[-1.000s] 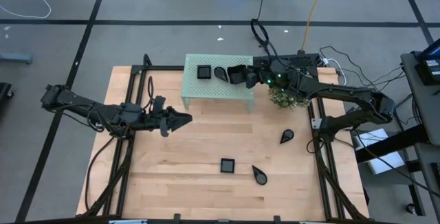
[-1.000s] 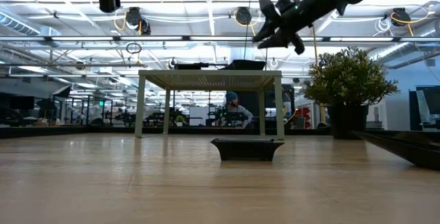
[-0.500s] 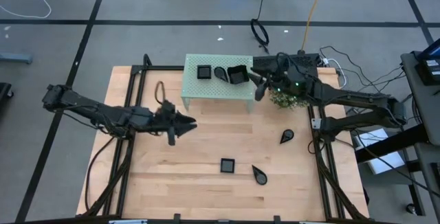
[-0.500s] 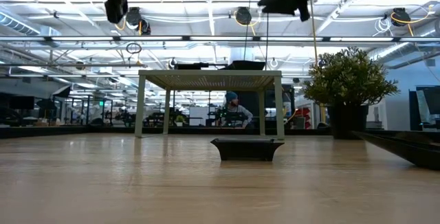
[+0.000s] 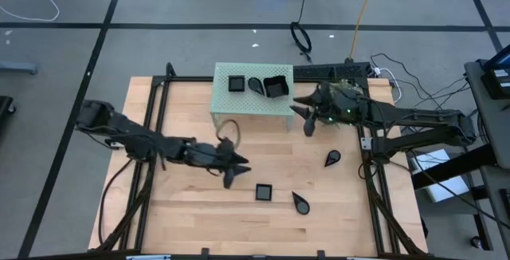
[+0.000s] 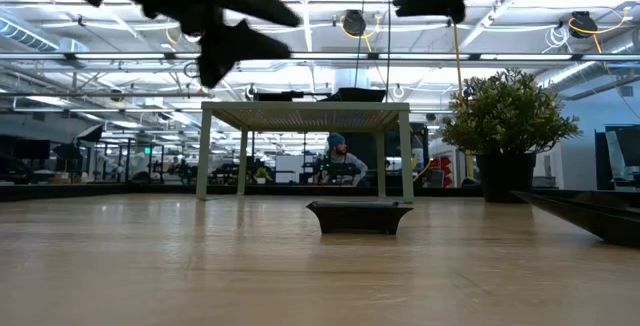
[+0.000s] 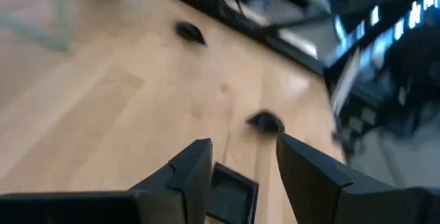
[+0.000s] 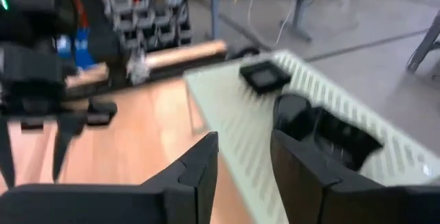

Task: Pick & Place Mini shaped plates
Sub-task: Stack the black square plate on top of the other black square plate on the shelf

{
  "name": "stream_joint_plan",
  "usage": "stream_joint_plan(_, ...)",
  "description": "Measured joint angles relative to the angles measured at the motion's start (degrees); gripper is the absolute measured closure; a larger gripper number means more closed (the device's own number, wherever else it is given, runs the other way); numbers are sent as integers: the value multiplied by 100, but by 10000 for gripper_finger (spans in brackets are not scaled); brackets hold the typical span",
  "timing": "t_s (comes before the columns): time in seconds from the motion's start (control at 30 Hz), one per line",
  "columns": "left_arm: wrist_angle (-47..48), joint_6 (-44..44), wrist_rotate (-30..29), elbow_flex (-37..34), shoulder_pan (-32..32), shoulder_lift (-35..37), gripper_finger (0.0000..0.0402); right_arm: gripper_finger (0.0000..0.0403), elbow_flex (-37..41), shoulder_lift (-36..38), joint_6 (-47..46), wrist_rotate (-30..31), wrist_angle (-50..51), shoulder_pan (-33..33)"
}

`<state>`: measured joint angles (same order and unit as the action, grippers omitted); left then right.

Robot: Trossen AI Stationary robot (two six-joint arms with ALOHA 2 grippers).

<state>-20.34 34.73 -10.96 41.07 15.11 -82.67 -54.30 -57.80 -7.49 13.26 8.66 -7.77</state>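
Since the earlier frames the left claw (image 5: 237, 167) has been carried from beside the mint-green stand (image 5: 252, 100) down toward the middle of the desk (image 5: 191, 212), and the right claw (image 5: 305, 116) has been drawn back off the stand toward four o'clock. The left claw is now held above the square plate (image 5: 263, 191), which lies just at its four o'clock; its fingers are spread apart and nothing is held. The right claw is likewise parted and empty, beside the plant (image 6: 508, 116). Three plates (image 5: 256, 84) are seen on the stand top, and two teardrop plates (image 5: 301, 203) lie on the desk at the square's three o'clock side.
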Motion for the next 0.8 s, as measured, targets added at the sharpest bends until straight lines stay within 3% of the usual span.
stream_joint_plan(0.27,1986,-2228,200,1738,256,-1466,236,282,0,652,-238,-194,1423,604)
stream_joint_plan(0.53,2481,-2263,147,2602,238,-2581,236,293,-2,1436,-278,-291,1789,1098)
stream_joint_plan(0.8,2500,-2241,153,2677,190,-2885,236,295,-2,1818,-380,-289,1857,1271)
